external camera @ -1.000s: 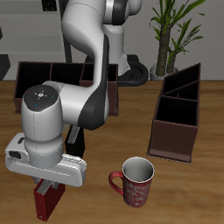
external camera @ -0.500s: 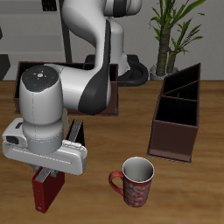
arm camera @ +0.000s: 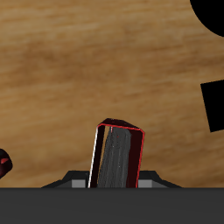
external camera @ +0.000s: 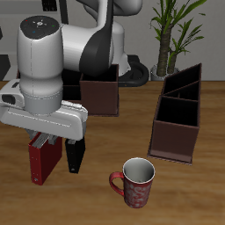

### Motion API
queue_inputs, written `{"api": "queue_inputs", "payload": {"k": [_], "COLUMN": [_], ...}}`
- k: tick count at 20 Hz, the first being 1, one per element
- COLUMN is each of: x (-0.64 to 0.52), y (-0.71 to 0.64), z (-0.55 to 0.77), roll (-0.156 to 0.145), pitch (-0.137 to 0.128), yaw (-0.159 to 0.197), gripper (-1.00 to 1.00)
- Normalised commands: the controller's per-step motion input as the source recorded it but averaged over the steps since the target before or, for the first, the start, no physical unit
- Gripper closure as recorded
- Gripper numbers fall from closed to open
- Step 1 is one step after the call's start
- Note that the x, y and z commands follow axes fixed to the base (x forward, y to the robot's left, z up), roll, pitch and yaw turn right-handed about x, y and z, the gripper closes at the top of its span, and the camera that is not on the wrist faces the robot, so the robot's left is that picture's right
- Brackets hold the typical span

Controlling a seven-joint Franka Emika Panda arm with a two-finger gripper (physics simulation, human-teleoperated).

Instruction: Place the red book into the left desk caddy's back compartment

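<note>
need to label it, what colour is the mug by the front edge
The mug is red with a pale speckled pattern and a pale inside; the exterior view shows it best.

Even, soft rendered light; sharp focus throughout; faint shadows; no glare.

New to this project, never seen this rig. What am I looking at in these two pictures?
These are simulator renders. One picture looks at a white robot arm from the front and above; the other is taken from a camera at its wrist. The gripper has its fingers closed on a red book, apparently lifted off the wooden table; the wrist picture shows that book end-on. On the table stand a black book, a red mug and a dark divided box. Another box, the caddy where the book belongs, sits behind the arm.
</note>
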Motion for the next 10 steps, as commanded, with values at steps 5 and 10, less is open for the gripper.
{"api": "queue_inputs", "payload": {"k": [5,10], "x": [-0.48,-0.55], "y": [0.15,0.16], "z": [0.57,0.64], "roll": [0.025,0.021], "pitch": [-0.039,-0.05], "yaw": [0.008,0.001], "gripper": [1.0,1.0]}}
